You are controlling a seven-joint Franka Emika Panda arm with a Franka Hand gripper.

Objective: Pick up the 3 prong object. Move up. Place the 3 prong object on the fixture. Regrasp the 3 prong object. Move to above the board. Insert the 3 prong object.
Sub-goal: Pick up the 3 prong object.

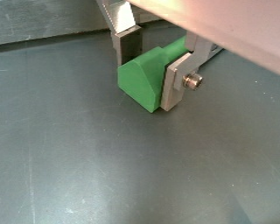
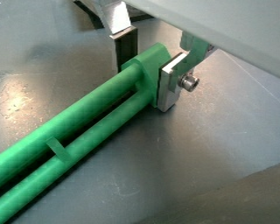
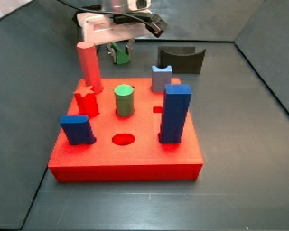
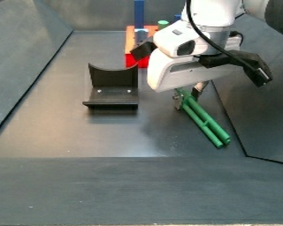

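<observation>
In a side view, the fixture [image 4: 110,88] is seen at the left on the dark floor, well apart from the 3 prong object [image 4: 205,119], which lies flat to its right. The tool [image 4: 187,91] is lowered over that peg's far end. In both wrist views, the fingers [image 2: 170,80] are closed against the green peg's end. The board [image 3: 129,135] is seen in a side view.
</observation>
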